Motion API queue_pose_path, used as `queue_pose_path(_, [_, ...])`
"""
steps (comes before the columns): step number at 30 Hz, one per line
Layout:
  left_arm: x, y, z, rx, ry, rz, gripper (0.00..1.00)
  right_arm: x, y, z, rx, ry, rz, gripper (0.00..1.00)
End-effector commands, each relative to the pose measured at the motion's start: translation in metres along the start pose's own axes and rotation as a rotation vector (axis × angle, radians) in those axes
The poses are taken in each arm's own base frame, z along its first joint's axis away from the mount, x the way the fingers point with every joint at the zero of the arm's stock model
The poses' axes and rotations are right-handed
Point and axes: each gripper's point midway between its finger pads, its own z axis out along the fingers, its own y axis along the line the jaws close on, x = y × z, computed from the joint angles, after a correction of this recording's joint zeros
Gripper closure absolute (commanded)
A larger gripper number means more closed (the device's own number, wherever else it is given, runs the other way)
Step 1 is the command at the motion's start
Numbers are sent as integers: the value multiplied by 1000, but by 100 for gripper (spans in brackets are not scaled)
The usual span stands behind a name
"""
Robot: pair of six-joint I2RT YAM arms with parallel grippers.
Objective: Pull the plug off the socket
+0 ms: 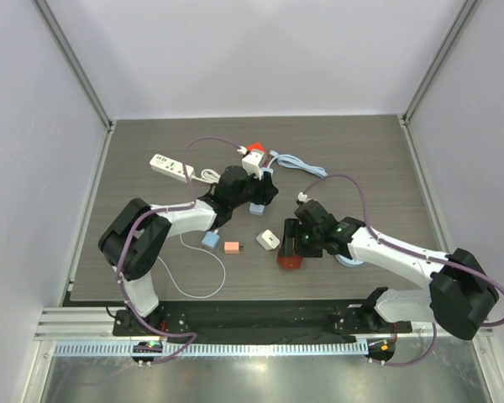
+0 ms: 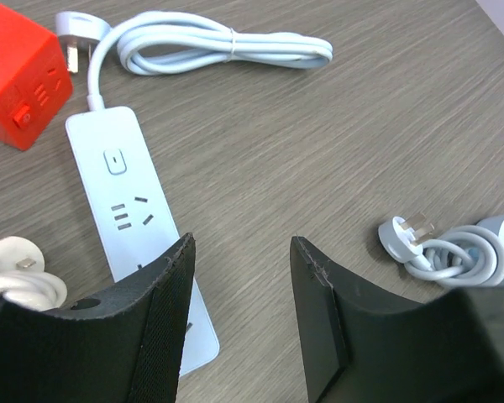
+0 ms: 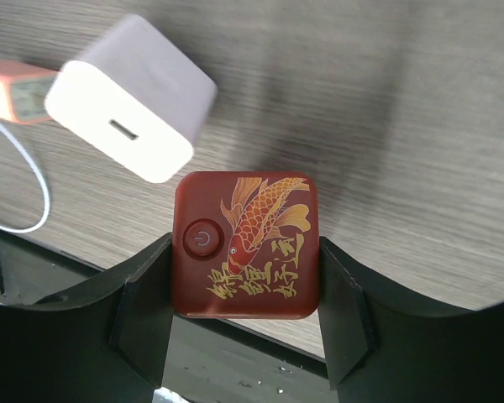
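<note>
My right gripper [image 1: 296, 245] is shut on a dark red socket cube [image 3: 245, 243] with a gold koi print and a round power button, and the fingers [image 3: 147, 290] press its two sides. A white charger plug [image 3: 130, 109] with a USB port lies by the cube's upper left corner; its prongs are hidden, so I cannot tell if it is still in the cube. It also shows in the top view [image 1: 269, 239], left of the cube [image 1: 290, 254]. My left gripper [image 2: 242, 252] is open and empty above bare table, beside a white power strip [image 2: 118, 193].
An orange-red cube [image 2: 17, 75] and a coiled white cable [image 2: 227, 46] lie beyond the strip. A white plug with a looped cord [image 2: 412, 235] lies to the right. A pink adapter [image 1: 232, 247], a blue block [image 1: 210, 239] and a second strip [image 1: 170, 166] are on the table.
</note>
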Motion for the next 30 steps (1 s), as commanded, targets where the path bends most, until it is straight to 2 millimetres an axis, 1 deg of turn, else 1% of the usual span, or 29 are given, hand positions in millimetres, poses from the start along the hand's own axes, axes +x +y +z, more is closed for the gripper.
queue_pose_path(1, [-29, -7, -4, 13, -102, 8, 50, -4, 13, 2, -35, -7, 71, 98])
queue_pose_path(3, [-29, -6, -5, 12, -107, 8, 50, -6, 11, 2, -25, -19, 81, 98])
queue_pose_path(6, [-29, -6, -5, 10, -107, 9, 50, -5, 7, 7, 2, -12, 87, 93])
queue_pose_path(7, [-29, -6, -5, 10, -107, 9, 50, -5, 5, 9, 13, -11, 89, 90])
queue_pose_path(8, [-29, -6, -5, 9, -108, 7, 50, -8, -1, 10, 46, -34, 89, 83])
queue_pose_path(10, [-28, -6, -4, 10, -104, 6, 50, -12, -7, 12, 82, -46, 85, 81])
queue_pose_path(12, [-28, -6, -4, 8, -103, 7, 50, -14, -13, 15, 110, -44, 85, 77])
queue_pose_path(13, [-29, -5, -4, 6, -104, 10, 50, -16, -13, 16, 113, -44, 83, 75])
queue_pose_path(14, [-28, -5, -4, 6, -101, 12, 50, -17, -13, 17, 115, -40, 83, 69])
queue_pose_path(16, [-27, -5, -3, 6, -96, 18, 49, -17, -15, 18, 126, -32, 79, 62])
queue_pose_path(17, [-27, -5, -3, 8, -95, 18, 49, -20, -13, 17, 120, -39, 74, 53])
queue_pose_path(19, [-27, -6, -2, 10, -93, 19, 49, -25, -10, 13, 107, -52, 59, 44])
queue_pose_path(20, [-26, -6, -2, 10, -92, 19, 49, -30, -6, 11, 99, -68, 55, 38])
queue_pose_path(21, [-26, -6, -1, 11, -91, 21, 49, -33, -5, 9, 96, -77, 53, 34])
queue_pose_path(22, [-25, -6, -1, 13, -87, 21, 49, -39, -4, 5, 94, -90, 45, 32])
queue_pose_path(25, [-25, -7, 0, 16, -86, 20, 49, -48, -3, -2, 86, -110, 44, 18])
queue_pose_path(26, [-24, -7, 0, 18, -81, 21, 49, -51, -3, -3, 83, -113, 44, 17])
queue_pose_path(29, [-25, -6, 0, 15, -85, 19, 49, -57, -2, -9, 83, -127, 36, 7])
queue_pose_path(30, [-25, -6, 0, 16, -83, 19, 49, -57, -4, -11, 89, -126, 36, 6])
